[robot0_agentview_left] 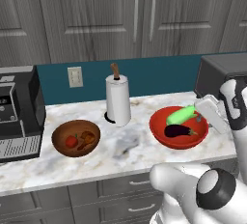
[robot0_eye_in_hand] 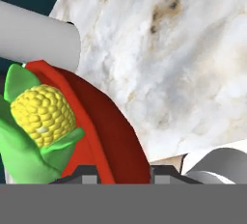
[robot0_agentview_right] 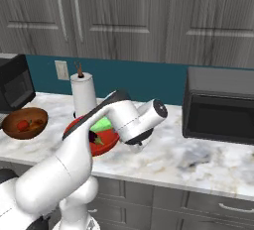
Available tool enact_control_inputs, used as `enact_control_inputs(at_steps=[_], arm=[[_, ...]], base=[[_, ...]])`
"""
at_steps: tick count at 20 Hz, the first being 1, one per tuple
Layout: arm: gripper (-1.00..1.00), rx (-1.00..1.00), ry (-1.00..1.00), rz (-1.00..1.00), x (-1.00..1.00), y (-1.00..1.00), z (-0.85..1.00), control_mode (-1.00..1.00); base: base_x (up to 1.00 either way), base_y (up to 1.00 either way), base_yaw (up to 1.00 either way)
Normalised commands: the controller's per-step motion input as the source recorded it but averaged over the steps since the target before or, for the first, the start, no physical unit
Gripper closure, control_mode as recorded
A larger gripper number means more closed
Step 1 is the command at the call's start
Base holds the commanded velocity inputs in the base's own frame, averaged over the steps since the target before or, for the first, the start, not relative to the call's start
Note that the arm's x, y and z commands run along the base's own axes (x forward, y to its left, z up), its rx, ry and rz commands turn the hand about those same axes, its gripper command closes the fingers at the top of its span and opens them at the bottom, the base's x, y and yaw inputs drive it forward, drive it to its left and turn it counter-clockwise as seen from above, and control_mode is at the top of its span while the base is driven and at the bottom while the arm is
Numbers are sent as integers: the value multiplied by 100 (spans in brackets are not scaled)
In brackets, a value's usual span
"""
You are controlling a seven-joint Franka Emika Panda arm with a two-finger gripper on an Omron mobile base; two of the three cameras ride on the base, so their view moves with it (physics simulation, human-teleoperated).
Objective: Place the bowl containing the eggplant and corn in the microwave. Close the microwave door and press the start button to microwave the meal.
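The red bowl [robot0_agentview_left: 178,131] is sitting on the marble counter [robot0_agentview_left: 130,153], holding the eggplant [robot0_agentview_left: 179,131] and the corn [robot0_agentview_left: 181,115]. The gripper [robot0_eye_in_hand: 123,172] is straddling the bowl's rim [robot0_eye_in_hand: 103,136], fingers apart on either side, though actual contact is hard to judge. The brown wooden bowl [robot0_agentview_left: 75,137] is holding reddish-orange food.

I see a white marbled counter [robot0_agentview_left: 120,155] running 9 to 3 o'clock, a teal backsplash [robot0_agentview_left: 154,76] with a wall outlet [robot0_agentview_left: 75,77] behind, grey cabinets [robot0_agentview_left: 120,15] at 12 o'clock, and grey drawers [robot0_agentview_left: 111,196] below.
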Motion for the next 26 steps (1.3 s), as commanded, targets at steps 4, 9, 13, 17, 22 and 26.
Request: enact_control_inputs(at_steps=[4, 9, 13, 17, 22, 26], arm=[[100, 0, -13, 0, -51, 0, 60, -100], [100, 0, -3, 0, -41, 0, 53, -100], [100, 0, 0, 0, -21, 6, 32, -100], [100, 0, 0, 0, -19, 2, 26, -100], [100, 0, 0, 0, -5, 3, 8, 100], [100, 0, 0, 0, 0, 0, 0, 100]], base=[[0, 0, 0], [0, 0, 0], [0, 0, 0], [0, 0, 0], [0, 6, 0], [10, 2, 0]])
